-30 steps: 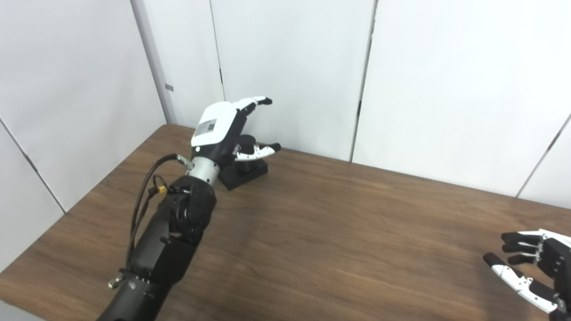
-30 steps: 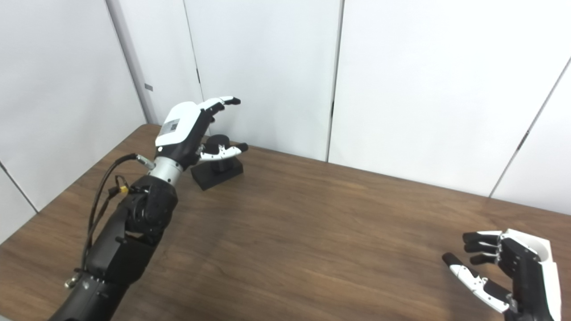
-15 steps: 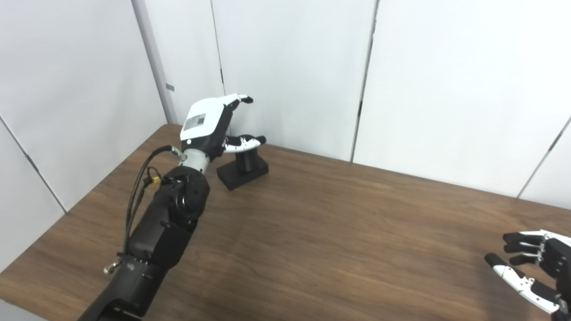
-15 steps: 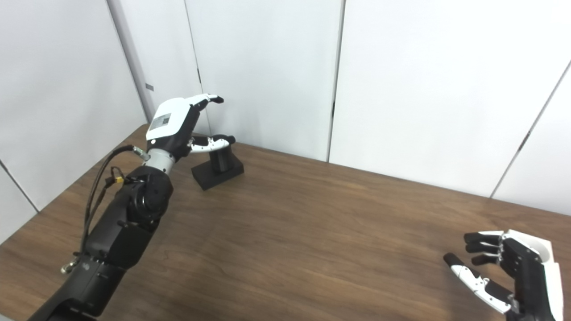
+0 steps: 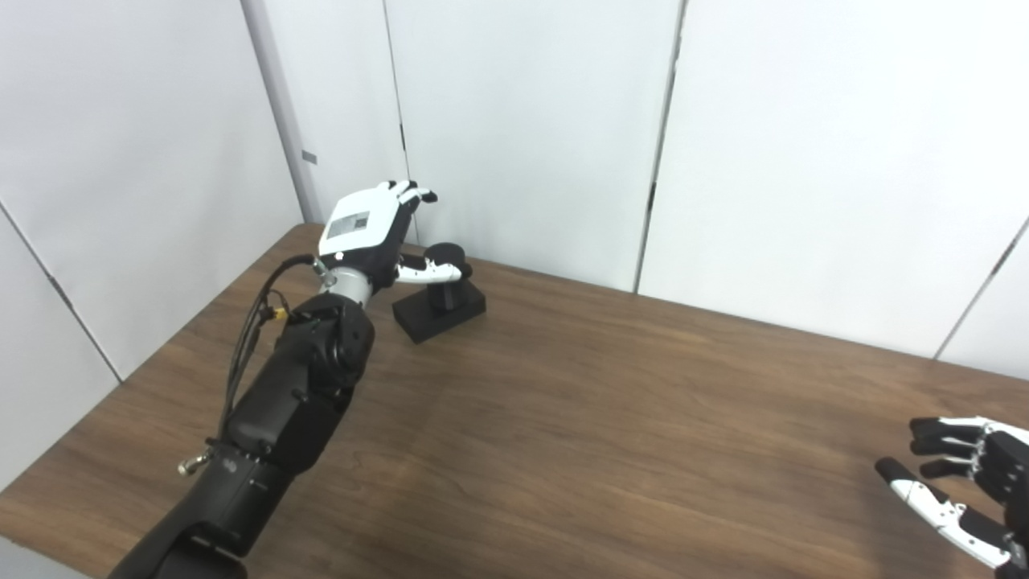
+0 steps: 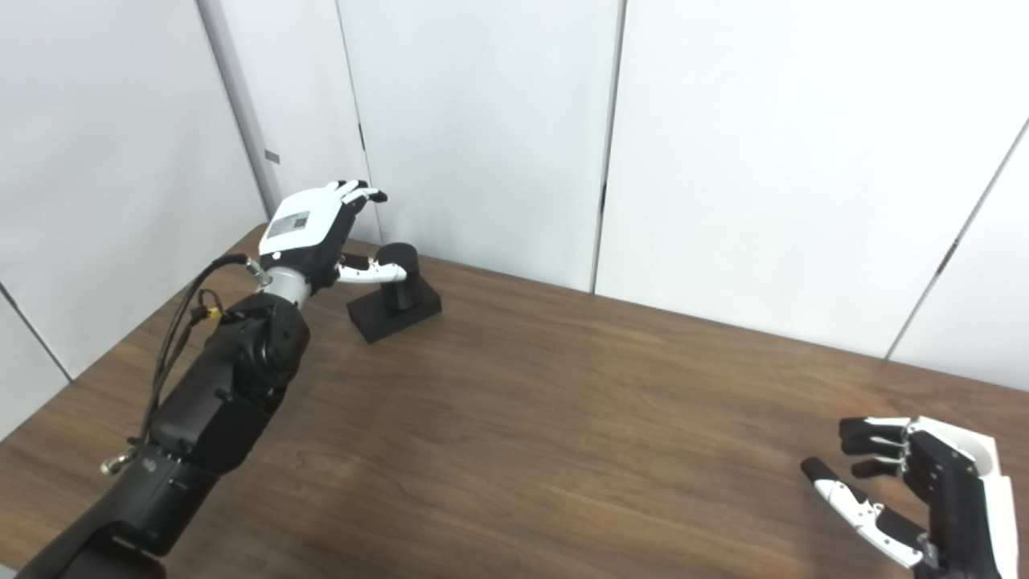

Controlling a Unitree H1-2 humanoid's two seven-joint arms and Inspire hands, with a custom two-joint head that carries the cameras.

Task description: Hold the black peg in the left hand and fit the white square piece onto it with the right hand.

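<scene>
Left eye view: left hand (image 5: 366,233) is hovering spread wide beside the peg (image 5: 440,283); it should be wrapping the post squarely. Right hand (image 6: 916,490) is waiting, spread empty.

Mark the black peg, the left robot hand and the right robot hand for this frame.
black peg (image 6: 398,257): right eye view, on the upright cylinder above its base.
left robot hand (image 6: 309,227): right eye view, on the white back of the hand.
right robot hand (image 6: 916,474): right eye view, on the dark palm.
</scene>
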